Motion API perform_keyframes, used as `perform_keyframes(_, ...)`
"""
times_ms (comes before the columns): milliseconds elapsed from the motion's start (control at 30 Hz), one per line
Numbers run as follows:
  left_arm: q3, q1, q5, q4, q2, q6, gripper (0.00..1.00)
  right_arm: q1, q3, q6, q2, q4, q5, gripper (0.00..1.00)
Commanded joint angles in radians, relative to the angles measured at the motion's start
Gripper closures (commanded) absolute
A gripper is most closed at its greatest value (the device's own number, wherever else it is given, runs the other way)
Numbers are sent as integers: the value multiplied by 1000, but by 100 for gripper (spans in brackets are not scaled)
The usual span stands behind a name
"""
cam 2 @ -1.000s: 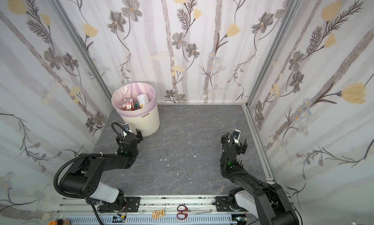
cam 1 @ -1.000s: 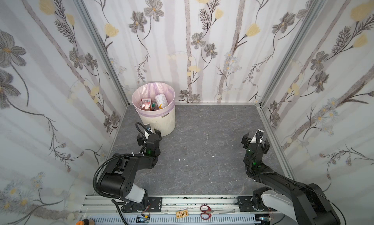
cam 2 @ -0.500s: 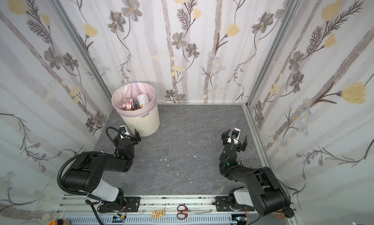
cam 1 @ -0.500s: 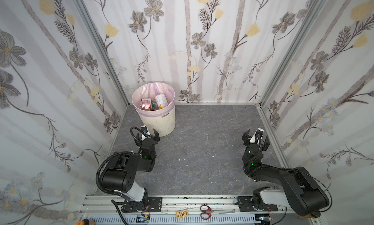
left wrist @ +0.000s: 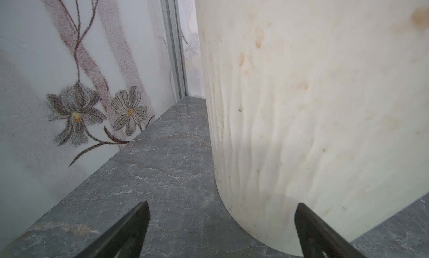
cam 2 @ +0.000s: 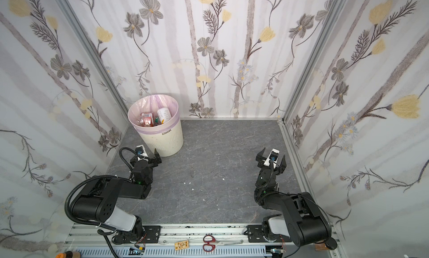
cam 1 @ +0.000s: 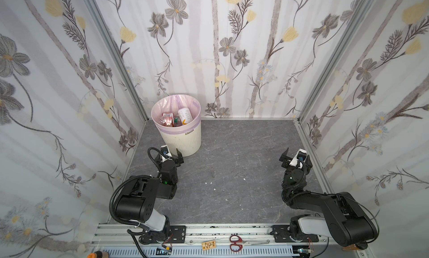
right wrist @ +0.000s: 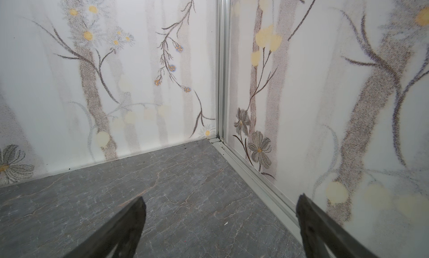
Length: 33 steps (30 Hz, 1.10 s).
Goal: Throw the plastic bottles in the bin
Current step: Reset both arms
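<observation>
We read this as a rest pose at the end of the job. Both arms are folded low and close to their bases, with the left hand (cam 1: 170,154) just beside the foot of the bin (cam 1: 182,142) and the right hand (cam 1: 297,155) near the opposite side wall, well apart from it. Each hand stands wide, and the wrist views show nothing held between the dark tips. In both top views we see no bottle on the grey bench (cam 1: 232,157), so we judge that nothing is left to pick, which would explain the idle hands. The plastic bottles (cam 1: 185,115) lie inside the bin, which stands in the far left corner, near both walls. We can see a white bottle with a yellow mark leaning at the far side, a crumpled clear one with a red label beside it and a glimpse of green between. How many lie beneath we cannot tell. The bin is cream-white, ribbed and narrowing downward, with a pale pink liner (cam 1: 173,130) over its rim, a small dark "clean" print and brownish spots on its wall. Red-handled scissors (cam 1: 235,242) lie on the front rail, off the bench.
</observation>
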Motion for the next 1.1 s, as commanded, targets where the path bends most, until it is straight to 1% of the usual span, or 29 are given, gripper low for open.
perform_keyframes(0,-57,23,58,165,3,-31,0,-27,-8,39,-11,27,-110,0)
perform_keyframes(33,-81,24,79,279,66,-9,0,-43,-10,51,-14,23,-144,0)
perform_keyframes(67,-91,7,33,347,89,8,0,-60,-15,62,-18,20,-183,0)
perform_keyframes(100,-87,10,42,268,51,-12,0,-77,-19,73,-17,20,-226,0)
perform_keyframes(133,-88,15,50,273,58,-13,0,-94,-26,80,-11,20,-272,0)
perform_keyframes(167,-79,14,40,293,72,-5,0,-98,-30,87,24,52,-262,0)
perform_keyframes(200,-68,14,39,260,62,-10,0,-102,-32,77,67,138,-263,0)
perform_keyframes(233,-62,15,37,244,62,-14,0,-102,-33,82,56,124,-267,0)
perform_keyframes(267,-59,16,38,244,63,-14,0,-107,-13,96,22,26,-271,0)
perform_keyframes(300,-60,16,38,244,63,-14,0,-111,-2,104,15,-15,-276,0)
perform_keyframes(367,-61,17,40,244,63,-13,0,-119,14,96,55,29,-290,0)
perform_keyframes(433,-61,16,39,244,62,-13,0,-124,42,105,33,-71,-306,0)
perform_keyframes(533,-60,17,39,244,62,-14,0,-126,32,100,47,-25,-310,0)
perform_keyframes(967,-61,17,41,244,61,-14,0,-126,41,102,49,-42,-313,0)
perform_keyframes(1067,-61,17,41,244,61,-14,0,-144,47,111,45,-62,-349,0)
